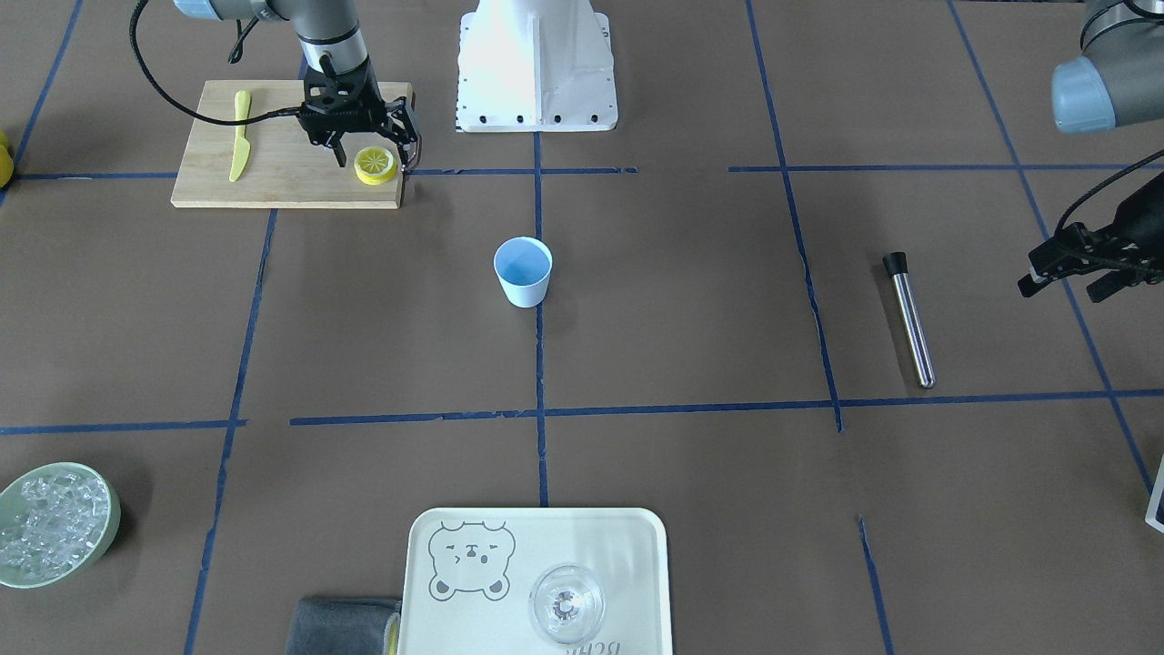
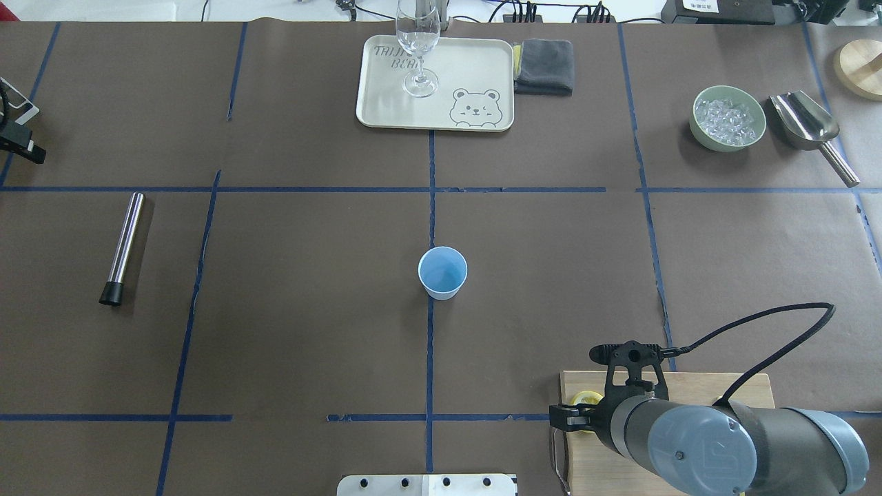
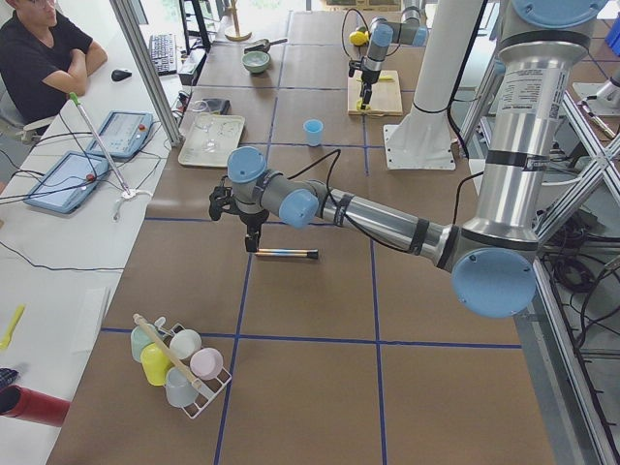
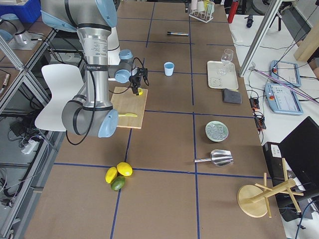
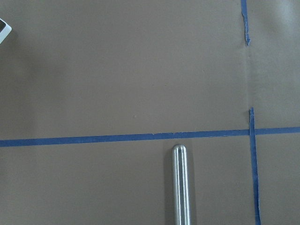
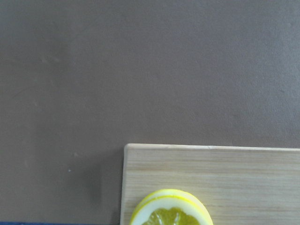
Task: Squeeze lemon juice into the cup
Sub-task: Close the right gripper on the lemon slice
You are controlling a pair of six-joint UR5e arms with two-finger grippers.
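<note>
Upper left of the front-facing view: your right gripper hangs low over the lower right corner of the board. Its fingers are spread on either side of the lemon, with a gap showing on each side, so nothing is pinched yet. The slice lies flat, apparently on top of a small stack, which leaves its rim exposed for a sideways pinch. The knife lies well apart on the same board, out of the way. The cup stands upright and open at the middle of the frame, on the blue tape line and well apart from the board, with bare table between it and the slice. At the right edge your left gripper hovers above the table near the steel rod, fingers apart and holding nothing, seemingly parked clear of the work. By this showing, the step in hand is closing on the slice.
</note>
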